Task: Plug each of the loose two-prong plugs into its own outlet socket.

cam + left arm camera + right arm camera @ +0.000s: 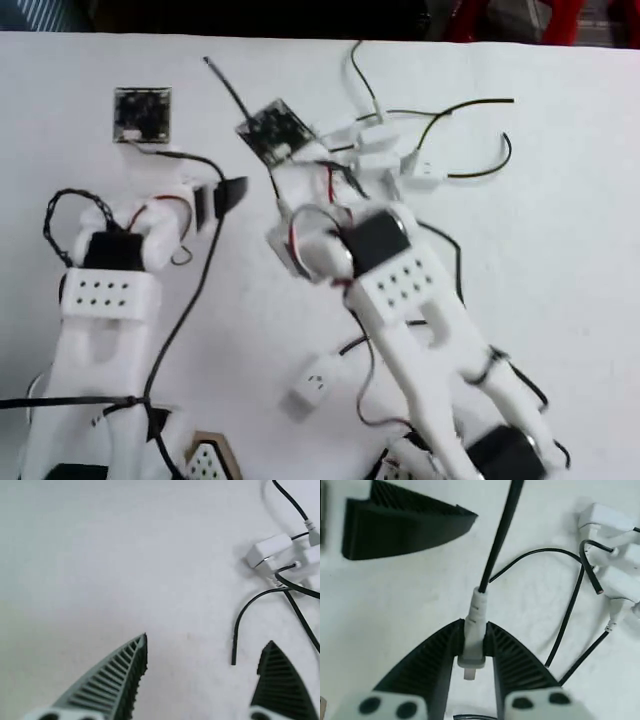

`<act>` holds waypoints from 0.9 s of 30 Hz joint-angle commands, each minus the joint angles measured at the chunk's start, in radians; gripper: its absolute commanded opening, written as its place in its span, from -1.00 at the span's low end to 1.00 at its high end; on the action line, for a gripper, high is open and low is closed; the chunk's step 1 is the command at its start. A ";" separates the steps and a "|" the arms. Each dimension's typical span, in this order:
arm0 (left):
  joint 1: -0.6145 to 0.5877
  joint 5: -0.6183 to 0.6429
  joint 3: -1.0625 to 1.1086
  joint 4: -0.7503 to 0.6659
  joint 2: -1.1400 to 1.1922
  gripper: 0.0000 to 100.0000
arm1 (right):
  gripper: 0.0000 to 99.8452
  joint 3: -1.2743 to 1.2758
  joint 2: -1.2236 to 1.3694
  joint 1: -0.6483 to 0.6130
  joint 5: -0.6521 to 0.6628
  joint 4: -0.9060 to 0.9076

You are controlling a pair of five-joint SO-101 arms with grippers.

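Your left gripper (207, 639) hovers over the white table (100, 555), fingers (120, 680) spread wide. White plugs (268, 550) lie clustered beyond it, trailing black cords (239, 622); one cord's end lies between the fingers.

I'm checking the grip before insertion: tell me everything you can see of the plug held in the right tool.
The plug is small, white and plastic-looking. It has a tapered collar where its black cable enters. The right tool is shut on it, pinching its body between two black ridged fingers. The plug lies lengthwise along them, cable end pointing away from the wrist and blunt end jutting back toward it. Its prongs cannot be made out.
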 commanded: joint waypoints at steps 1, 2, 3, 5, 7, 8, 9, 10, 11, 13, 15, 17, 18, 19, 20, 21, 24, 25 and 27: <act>0.074 0.008 -0.055 0.003 -0.041 -0.31 | -0.96 0.138 -0.140 -0.005 -0.011 -0.143; 0.087 0.008 -0.055 0.003 -0.041 -0.31 | -0.96 0.178 -0.162 -0.005 -0.011 -0.176; 0.099 0.008 -0.055 0.005 -0.041 -0.31 | -0.96 0.212 -0.180 -0.005 -0.011 -0.206; 0.119 0.006 -0.055 0.005 -0.047 -0.31 | -0.96 0.269 -0.206 -0.007 -0.011 -0.265; 0.133 0.006 -0.044 0.005 -0.085 -0.31 | -0.96 0.304 -0.216 -0.004 -0.048 -0.309; 0.139 0.006 -0.043 0.006 -0.111 -0.31 | -0.96 0.315 -0.216 -0.002 -0.072 -0.329; 0.145 0.006 -0.041 0.017 -0.140 -0.31 | -0.96 0.322 -0.216 -0.002 -0.087 -0.343; 0.153 0.005 -0.043 0.034 -0.170 -0.31 | -0.96 0.330 -0.216 -0.002 -0.104 -0.355; 0.162 0.005 -0.043 0.046 -0.200 -0.31 | -0.96 0.334 -0.217 -0.007 -0.117 -0.366; 0.194 -0.018 -0.043 0.084 -0.251 -0.31 | -0.96 0.344 -0.223 -0.008 -0.130 -0.389; 0.237 -0.077 -0.031 0.126 -0.288 -0.31 | -0.96 0.344 -0.225 -0.008 -0.144 -0.397; 0.272 -0.114 0.003 0.133 -0.312 -0.31 | -0.96 0.344 -0.225 -0.007 -0.144 -0.397; 0.282 -0.123 0.021 0.127 -0.317 -0.31 | -0.96 0.345 -0.225 -0.007 -0.144 -0.397; 0.283 -0.124 0.041 0.117 -0.321 -0.31 | -0.96 0.345 -0.225 -0.007 -0.144 -0.395; 0.285 -0.124 0.058 0.097 -0.325 -0.31 | -0.96 0.350 -0.225 -0.007 -0.144 -0.395; 0.277 -0.123 0.075 0.077 -0.328 -0.31 | -0.96 0.356 -0.225 -0.007 -0.144 -0.395; 0.191 -0.112 0.081 0.057 -0.331 -0.31 | -0.96 0.368 -0.225 -0.004 -0.144 -0.395; 0.160 -0.097 0.081 0.049 -0.331 -0.31 | -0.96 0.373 -0.226 -0.004 -0.144 -0.397; 0.099 -0.074 0.081 0.035 -0.331 -0.31 | -0.96 0.376 -0.226 -0.005 -0.144 -0.397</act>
